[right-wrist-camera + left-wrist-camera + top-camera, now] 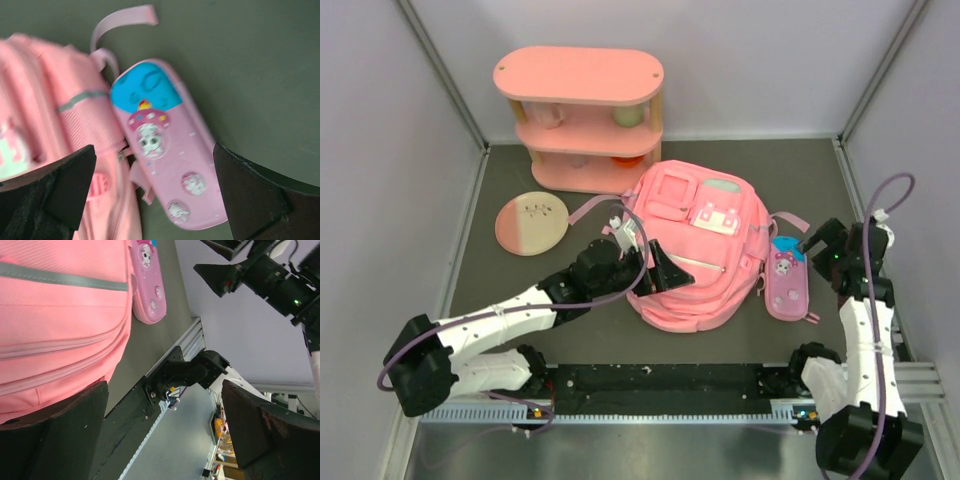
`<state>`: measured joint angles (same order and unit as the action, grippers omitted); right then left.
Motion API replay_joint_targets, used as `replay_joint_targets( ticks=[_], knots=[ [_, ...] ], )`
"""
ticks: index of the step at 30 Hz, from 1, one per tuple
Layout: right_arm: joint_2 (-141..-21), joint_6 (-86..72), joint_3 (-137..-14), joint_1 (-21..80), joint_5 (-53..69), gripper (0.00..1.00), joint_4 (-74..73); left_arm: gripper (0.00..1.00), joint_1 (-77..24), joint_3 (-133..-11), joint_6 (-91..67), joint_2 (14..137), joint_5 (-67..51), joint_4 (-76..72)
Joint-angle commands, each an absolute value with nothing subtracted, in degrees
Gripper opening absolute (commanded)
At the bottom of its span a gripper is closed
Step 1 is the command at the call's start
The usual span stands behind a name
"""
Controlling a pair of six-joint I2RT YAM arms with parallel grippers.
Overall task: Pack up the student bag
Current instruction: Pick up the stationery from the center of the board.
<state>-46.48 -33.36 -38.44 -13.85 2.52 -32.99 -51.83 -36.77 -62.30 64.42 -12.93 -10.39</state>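
- The left fingers (pixel 665 270) stand wide apart, over the left part of the student bag (pixel 695 270), level with its lower front pocket.
- In the left wrist view one finger sits against the bag's pink fabric below a grey zip strip. The other finger is off the bag, and the gap between them shows the table, the metal rail (pixel 660 378) and the base of the other arm. Whether the near finger actually touches the fabric cannot be told.
- The right fingers (pixel 817 240) are spread just as wide and hover to the right of the bag, above the upper end of the pencil case (pixel 786 278).
- In the right wrist view, which is slightly blurred, the pencil case lies in the gap between those fingers, lower down and clear of both.
- The pencil case is flat and pink with a blue end and small cartoon figures. It lies just beside the bag's right side, next to a loose pink strap.
- The student bag lies on its back at the middle of the dark table (pixel 720 165), with its front pockets and white buckle flap facing up.
- A round pink and beige plate (pixel 532 222) lies flat to the left of the bag, apart from it.
- A pink three-tier shelf (pixel 582 75) stands behind the bag, towards its left, with small items on its tiers.
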Motion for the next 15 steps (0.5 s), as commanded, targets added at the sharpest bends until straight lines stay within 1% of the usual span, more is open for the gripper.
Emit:
replay_joint_targets(
  ticks=[1,4,5,6,8,13,15],
  knots=[
    [-49.21,-31.47,-37.27,-19.94,-3.78,0.99,-33.49,0.99,-51.85,-41.65,-55.20,64.86,-16.69,-5.90],
    [-53.86,-30.59,-34.72,-21.62,-0.19,0.99,-29.11,0.99,-51.77,-40.96,-53.53,64.25,-18.01,-4.75],
    [-55.97,-30.15,-32.98,-21.80,6.52,0.99,-27.26,0.99,-51.77,-40.61,-53.35,63.99,-17.93,-4.49],
    [-57.03,-29.80,-31.92,-21.80,9.38,0.99,-23.33,0.99,-51.77,-40.26,-53.26,63.55,-18.02,-4.13],
    [-58.88,-30.32,-29.11,-21.80,13.60,0.99,-20.67,0.99,-51.77,-39.11,-53.00,63.02,-18.45,-3.87],
    [-61.61,-29.80,-26.19,-21.80,14.76,0.99,-16.79,0.99,-51.85,-35.96,-53.35,60.56,-17.32,-3.25],
    [-61.96,-29.36,-25.40,-21.80,18.70,0.99,-15.65,0.99,-51.77,-34.81,-54.14,59.16,-16.70,-3.86]
  ],
)
